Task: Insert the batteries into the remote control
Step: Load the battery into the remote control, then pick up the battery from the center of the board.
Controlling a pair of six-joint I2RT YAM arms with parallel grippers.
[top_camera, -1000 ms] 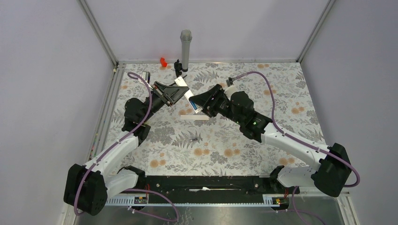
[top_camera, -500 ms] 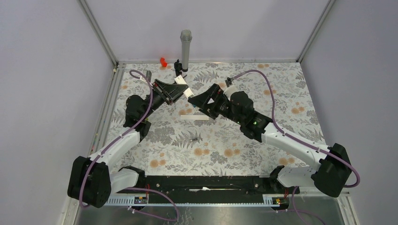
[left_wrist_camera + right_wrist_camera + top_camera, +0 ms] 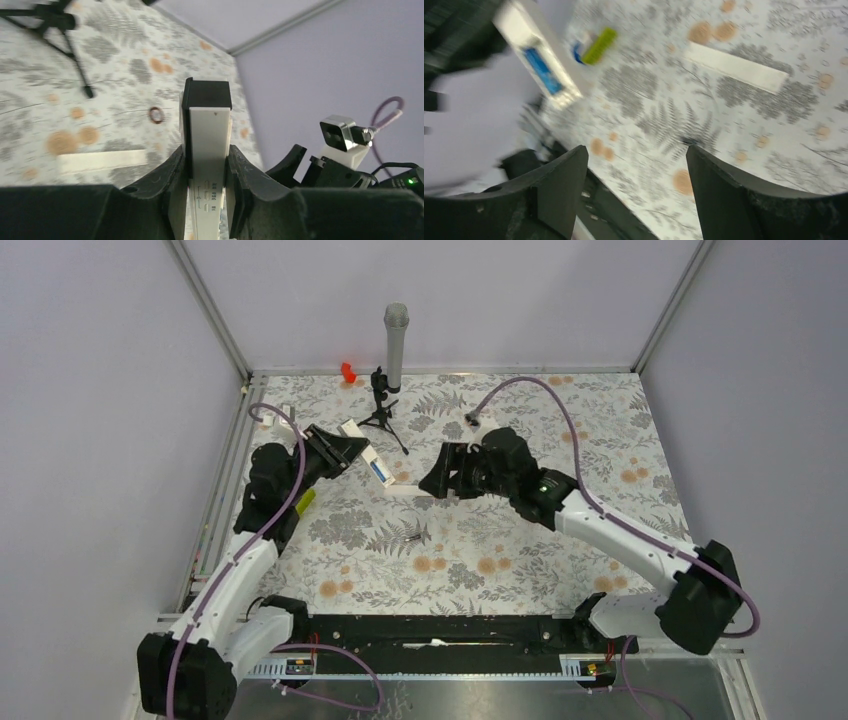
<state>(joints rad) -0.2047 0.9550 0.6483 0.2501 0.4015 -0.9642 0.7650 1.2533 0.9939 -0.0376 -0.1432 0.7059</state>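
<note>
The left tool (image 3: 340,447) is clamped on the slim white rectangular plastic remote control (image 3: 368,452). Its two black fingers (image 3: 170,175) press the bar's long sides and hold it slanted clear of the fern-printed counter (image 3: 520,570), with one end pointing toward the right tool (image 3: 432,480). Seen from the left wrist, the remote shows a plain white face with tiny grey printed marks low between the fingers, and it looks dark at its upper end. From above and from the right wrist, its other face shows an open recess with one small blue cylindrical battery (image 3: 543,70) lying in it; I cannot tell whether a second sits there. The right tool hangs near the remote's free end without touching it, its fingers spread wide apart with nothing between them. On the counter just below the right tool lies a flat white strip (image 3: 415,492). Further toward the arm bases from that tool lies a small dark item (image 3: 412,536), too small to name. Beneath the left arm, behind its tool, a short yellow-green bar (image 3: 600,45) lies on the counter with a small blue piece (image 3: 576,51) just beside one end.
</note>
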